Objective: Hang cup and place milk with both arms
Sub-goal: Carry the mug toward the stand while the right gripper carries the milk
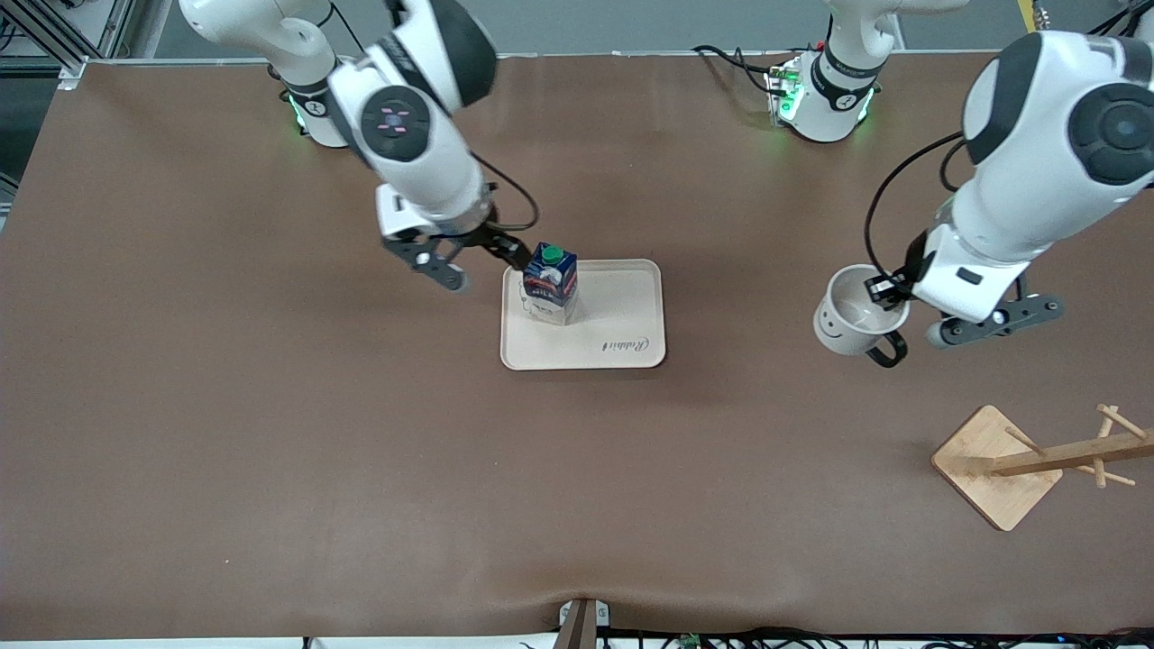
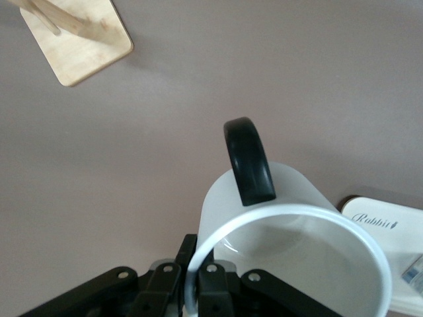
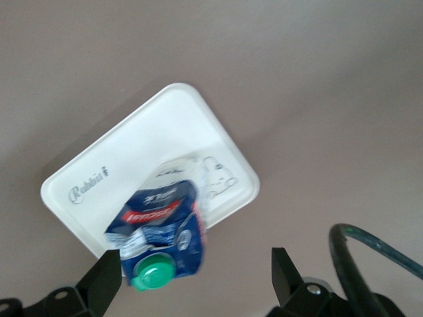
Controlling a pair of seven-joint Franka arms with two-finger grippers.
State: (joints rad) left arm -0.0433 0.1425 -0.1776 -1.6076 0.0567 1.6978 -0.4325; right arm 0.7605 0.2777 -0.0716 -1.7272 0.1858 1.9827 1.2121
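Observation:
The white cup (image 1: 847,314) with a black handle is held up in the air by my left gripper (image 1: 888,293), shut on its rim, over the table toward the left arm's end. In the left wrist view the cup (image 2: 291,231) is in the lower middle of the frame, fingers (image 2: 215,287) pinching its wall. The dark blue milk carton (image 1: 551,281) with a green cap stands upright on the cream tray (image 1: 622,324). My right gripper (image 1: 487,261) is open beside the carton, not holding it. The right wrist view shows the carton (image 3: 162,231) beside one of the open fingers (image 3: 99,284).
A wooden cup rack (image 1: 1037,455) with pegs stands on its square base nearer the front camera than the cup, at the left arm's end; it also shows in the left wrist view (image 2: 76,33). The brown table surrounds the tray.

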